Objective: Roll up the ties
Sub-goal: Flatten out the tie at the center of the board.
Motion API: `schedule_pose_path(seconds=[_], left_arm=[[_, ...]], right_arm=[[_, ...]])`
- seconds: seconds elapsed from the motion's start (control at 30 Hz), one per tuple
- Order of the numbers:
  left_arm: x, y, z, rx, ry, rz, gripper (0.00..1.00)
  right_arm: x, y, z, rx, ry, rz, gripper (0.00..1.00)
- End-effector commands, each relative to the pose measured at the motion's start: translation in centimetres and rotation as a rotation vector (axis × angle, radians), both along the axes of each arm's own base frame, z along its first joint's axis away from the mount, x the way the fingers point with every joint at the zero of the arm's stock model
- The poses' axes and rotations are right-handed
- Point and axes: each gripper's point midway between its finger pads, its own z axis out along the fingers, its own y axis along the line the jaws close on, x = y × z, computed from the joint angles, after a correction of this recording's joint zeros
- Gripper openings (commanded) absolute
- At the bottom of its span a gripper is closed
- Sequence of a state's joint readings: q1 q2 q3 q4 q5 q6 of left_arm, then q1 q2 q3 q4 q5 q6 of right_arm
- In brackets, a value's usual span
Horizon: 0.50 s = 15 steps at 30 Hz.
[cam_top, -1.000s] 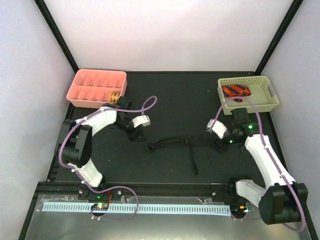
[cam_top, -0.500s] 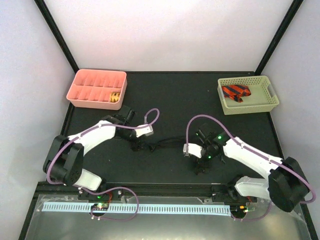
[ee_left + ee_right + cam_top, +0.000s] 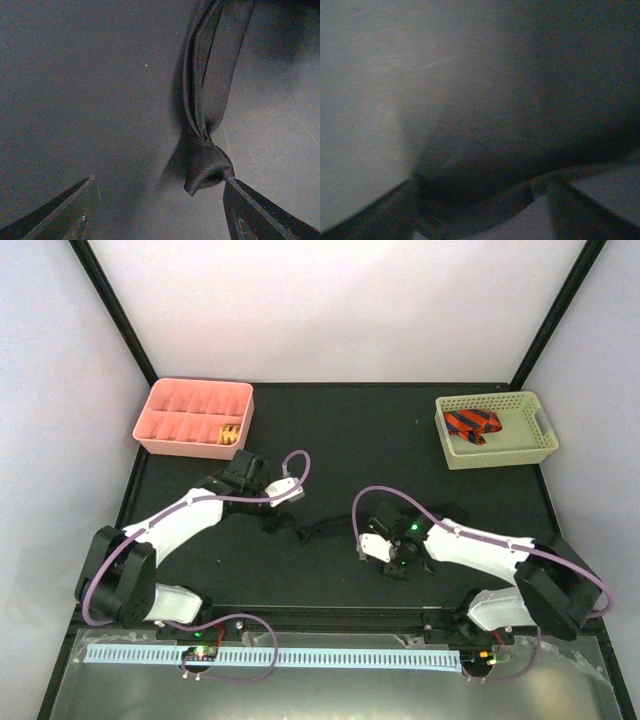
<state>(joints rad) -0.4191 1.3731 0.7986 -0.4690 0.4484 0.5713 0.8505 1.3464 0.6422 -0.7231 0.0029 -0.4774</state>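
Table: a black mat [image 3: 350, 440] inside a white-walled booth with black corner posts.
Pink tray: far left [image 3: 197, 386], split into compartments; the yellow-orange tie [image 3: 231, 434] sits coiled in a compartment of its near row, toward the right end.
Basket: pale, perforated, far right [image 3: 505, 456]; the red-and-black striped tie [image 3: 472, 425] lies bunched inside.
Cables: a purple loop [image 3: 297, 462] arcs over the left wrist and another [image 3: 365, 502] over the right arm, both above the mat close to the black tie.
Black tie: lies on the mat near the middle [image 3: 325, 530], a thin crumpled strip running left to right between the two grippers.
Black tie, close up: in the left wrist view it is a folded ribbed strip [image 3: 215, 90] that pinches in and ends in a small bunched tip.
Left gripper: at the tie's left end [image 3: 272, 522]; its jaws stand wide apart [image 3: 160, 215] with nothing between them, and the bunched tip lies just beside the right-hand finger [image 3: 260, 215].
Right gripper: low over the mat near the tie's right end [image 3: 392, 565]; its wrist view is blurred [image 3: 480, 215], the fingers look apart with a dark fold between them, and whether it grips anything cannot be told.
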Motion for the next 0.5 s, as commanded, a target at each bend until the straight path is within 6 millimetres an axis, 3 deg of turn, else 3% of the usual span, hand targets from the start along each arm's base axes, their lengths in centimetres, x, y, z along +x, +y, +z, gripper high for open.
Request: schedule_pose_path(seconds=[0.0,0.07,0.2,0.47], left_arm=[[0.2,0.1,1.0,-0.029,-0.055,0.005,0.7],[0.1,0.1,0.9,-0.026,-0.058,-0.003,0.69],[0.2,0.0,0.8,-0.022,-0.059,-0.014,0.68],[0.2,-0.2,0.5,-0.022,-0.058,-0.035,0.68]], right_arm=[[2.5,-0.2,2.1,0.026,-0.133,-0.065,0.42],[3.0,-0.8,2.6,0.02,-0.156,-0.073,0.26],[4.8,-2.4,3.8,0.005,-0.201,-0.095,0.04],[10.1,-6.0,5.9,0.002,-0.22,-0.195,0.02]])
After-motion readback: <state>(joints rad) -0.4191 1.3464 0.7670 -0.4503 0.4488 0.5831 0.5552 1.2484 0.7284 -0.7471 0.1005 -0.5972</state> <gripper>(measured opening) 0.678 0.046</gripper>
